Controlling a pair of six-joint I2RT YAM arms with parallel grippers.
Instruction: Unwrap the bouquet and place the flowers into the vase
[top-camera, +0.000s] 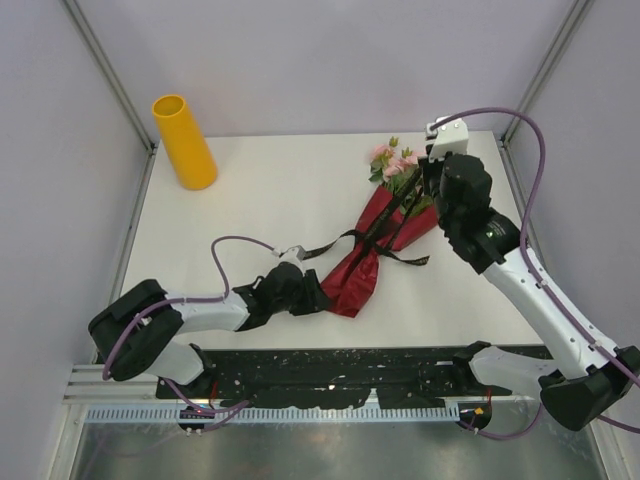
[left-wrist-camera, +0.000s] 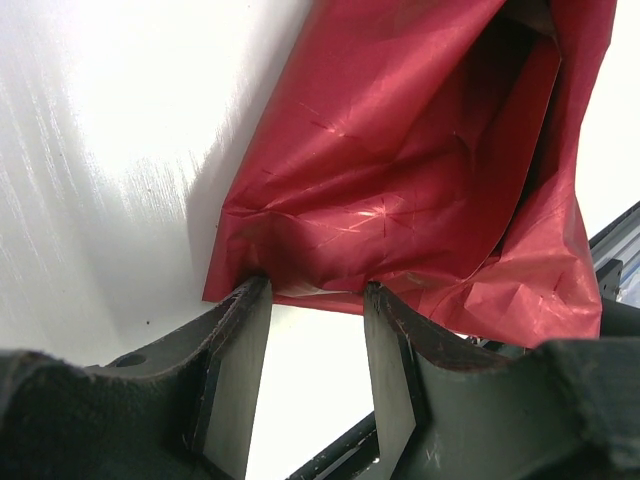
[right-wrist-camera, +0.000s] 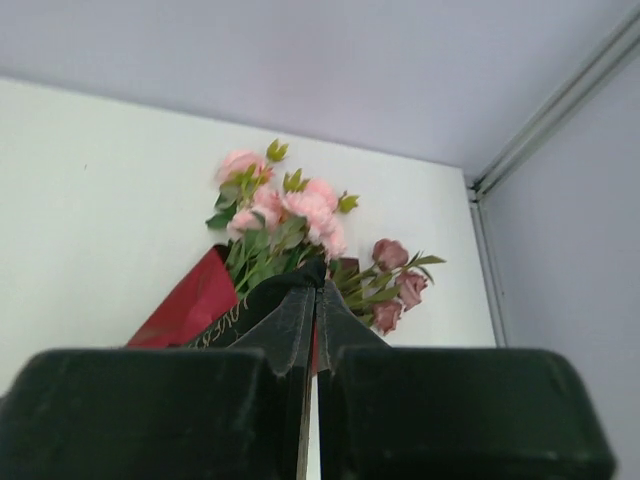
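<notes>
On the counter, well apart from the vase, the bouquet lay wrapped. The right fingers were pinched shut on its black ribbon near the flowers. The left fingers stood half apart at the paper's lower edge, so untying seemed the step in hand, and next the ribbon would need drawing free.

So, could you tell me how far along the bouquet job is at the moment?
Done: nothing finished, though the ribbon looks loosened, with its ends trailing. In hand: the right gripper is shut on the ribbon by the flowers, and the left gripper stands open against the red paper. Remaining: paper off, flowers into the vase, which stands empty.
</notes>
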